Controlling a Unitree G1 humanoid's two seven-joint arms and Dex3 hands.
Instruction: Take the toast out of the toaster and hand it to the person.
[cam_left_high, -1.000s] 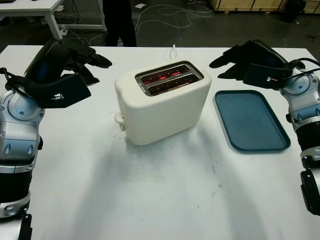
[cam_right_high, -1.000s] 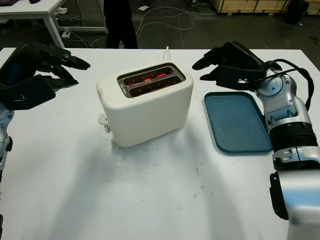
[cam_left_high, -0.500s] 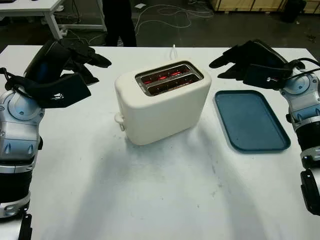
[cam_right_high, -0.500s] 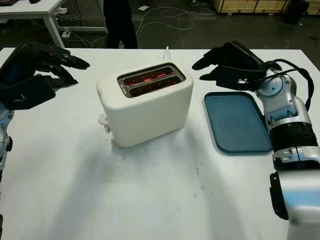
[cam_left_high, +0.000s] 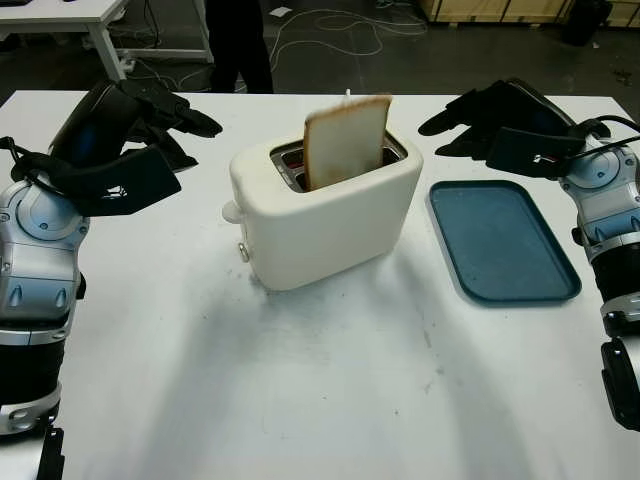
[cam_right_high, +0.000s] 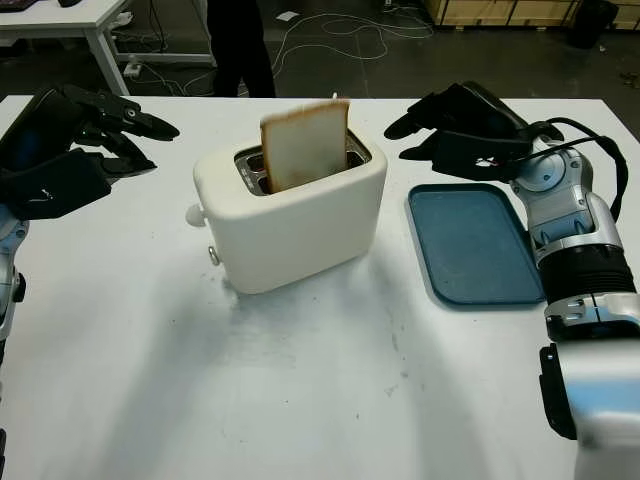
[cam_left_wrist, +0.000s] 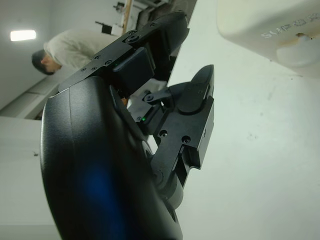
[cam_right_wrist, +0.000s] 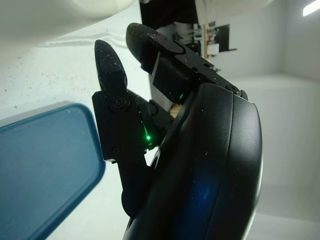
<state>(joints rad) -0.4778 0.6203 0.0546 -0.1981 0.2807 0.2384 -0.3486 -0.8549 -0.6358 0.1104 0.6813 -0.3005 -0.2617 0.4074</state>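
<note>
A cream two-slot toaster stands in the middle of the white table. One slice of toast sticks up out of its front slot, pale with a brown crust. My left hand is open, raised to the left of the toaster and apart from it. My right hand is open, raised to the right of the toaster, above the far end of a blue tray. The toaster's lever knob sits high on its left end.
An empty blue tray lies on the table right of the toaster. A person in dark trousers stands beyond the table's far edge. Cables lie on the floor behind, and another white table stands at the far left.
The toast has popped up out of the toaster, the red glow in the slots has faded, and the lever knob has risen. Both hands stay where they were.
</note>
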